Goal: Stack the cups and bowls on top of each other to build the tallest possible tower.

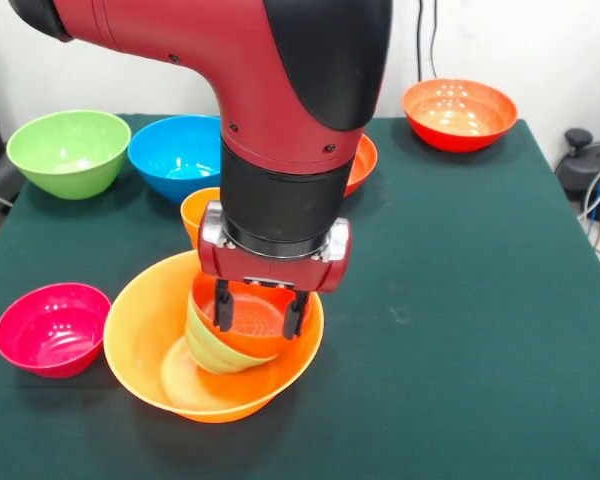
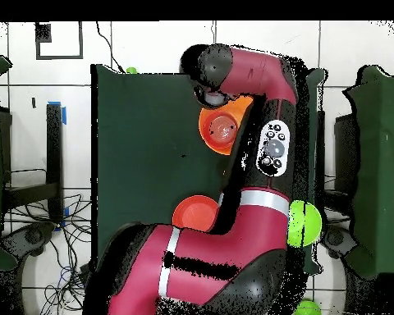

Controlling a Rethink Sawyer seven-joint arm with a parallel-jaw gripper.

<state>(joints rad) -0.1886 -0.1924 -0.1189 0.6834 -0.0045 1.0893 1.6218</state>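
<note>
Gripper low over the tower, inside the big orange bowl.
Fingers apart, both over the inside of the small red-orange bowl, holding nothing for sure. Small green bowl tilted under it. Pink bowl just beside on the green table; big green bowl and blue bowl far back.
</note>
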